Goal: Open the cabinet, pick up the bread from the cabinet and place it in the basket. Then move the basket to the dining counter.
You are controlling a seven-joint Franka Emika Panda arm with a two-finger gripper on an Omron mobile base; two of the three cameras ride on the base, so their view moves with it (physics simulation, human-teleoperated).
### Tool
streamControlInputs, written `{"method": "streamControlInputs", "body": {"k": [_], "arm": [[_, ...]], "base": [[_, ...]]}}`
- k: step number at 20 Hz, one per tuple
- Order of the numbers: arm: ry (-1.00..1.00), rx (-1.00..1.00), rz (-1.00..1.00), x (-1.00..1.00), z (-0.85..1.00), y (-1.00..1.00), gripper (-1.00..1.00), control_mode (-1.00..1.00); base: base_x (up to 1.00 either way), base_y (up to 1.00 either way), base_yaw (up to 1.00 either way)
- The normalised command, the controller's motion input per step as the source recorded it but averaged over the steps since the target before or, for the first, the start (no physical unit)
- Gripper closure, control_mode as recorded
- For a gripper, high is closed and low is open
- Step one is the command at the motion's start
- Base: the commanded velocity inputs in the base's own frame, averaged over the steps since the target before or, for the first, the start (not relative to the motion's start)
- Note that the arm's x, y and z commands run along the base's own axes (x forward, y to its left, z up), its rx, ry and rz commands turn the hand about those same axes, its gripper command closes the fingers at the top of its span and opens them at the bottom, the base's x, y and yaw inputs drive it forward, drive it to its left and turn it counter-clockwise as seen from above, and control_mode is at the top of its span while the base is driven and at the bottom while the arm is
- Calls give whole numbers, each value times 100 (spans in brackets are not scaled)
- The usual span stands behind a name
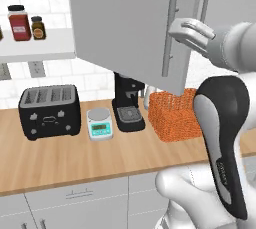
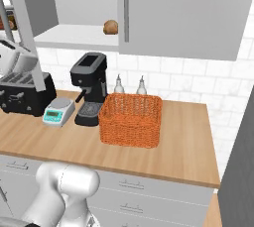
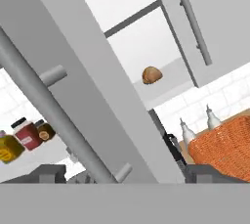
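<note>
No writing can be read anywhere; the jar labels are only blurs of colour. The cabinet [image 2: 183, 13] is flat matte grey, one door swung out, its round bar handle [image 3: 53, 115] crossing between the tips of the gripper [image 3: 124, 174], whose jaws stand wide with nothing held. The wooden counter [image 2: 183, 141] carries the basket [image 2: 131, 120], orange and mesh-woven, boxy, just beside a glossy black coffee machine [image 2: 91, 87]. Next along, a white kitchen scale, then a black toaster [image 1: 49, 110]. Up on the white shelf [image 2: 74, 37] inside the cabinet sits the bread [image 2: 110, 27], small, rounded, golden-brown.
</note>
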Motion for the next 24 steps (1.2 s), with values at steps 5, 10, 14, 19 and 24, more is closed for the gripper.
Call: {"method": "streamControlInputs", "body": {"k": [5, 10, 14, 19, 24], "arm": [[8, 38, 19, 12, 0, -98, -100, -100], [11, 29, 17, 77, 0, -60, -100, -100], [3, 16, 14, 89, -3, -1, -100, -100], [17, 21, 19, 99, -23, 24, -100, -100], [21, 24, 24, 67, -4, 22, -100, -100]], "base": [[0, 0, 0], [0, 0, 0], [0, 0, 0], [0, 0, 0], [0, 0, 0]]}}
